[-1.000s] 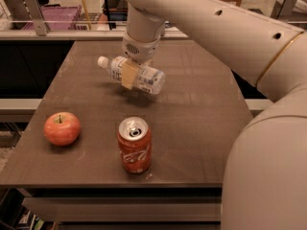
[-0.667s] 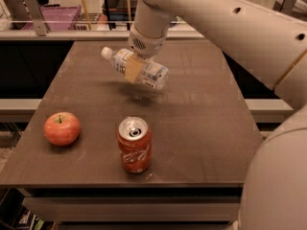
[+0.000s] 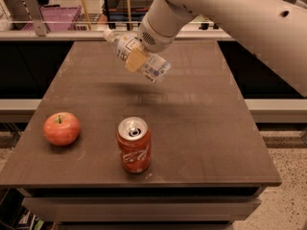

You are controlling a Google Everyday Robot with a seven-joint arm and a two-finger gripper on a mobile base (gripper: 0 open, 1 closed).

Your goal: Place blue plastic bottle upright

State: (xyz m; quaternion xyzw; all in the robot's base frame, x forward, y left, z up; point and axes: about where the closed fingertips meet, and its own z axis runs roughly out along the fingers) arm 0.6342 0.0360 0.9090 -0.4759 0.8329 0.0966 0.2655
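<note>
The blue plastic bottle (image 3: pixel 154 68) is a small clear bottle with a white cap and a pale label. It hangs in the air above the far half of the dark table (image 3: pixel 201 128), tilted, cap up to the left. My gripper (image 3: pixel 136 57) is shut on its middle, with a tan finger pad (image 3: pixel 136 59) across the label. The white arm comes in from the upper right. The bottle's shadow lies on the table below it.
A red soda can (image 3: pixel 134 144) stands upright near the table's front edge. A red apple (image 3: pixel 62 128) sits at the front left. Behind the table are a rail, a purple crate (image 3: pixel 57 17) and shelving.
The gripper has lifted the bottle off the table and carried it up and slightly back. The can and apple have not moved.
</note>
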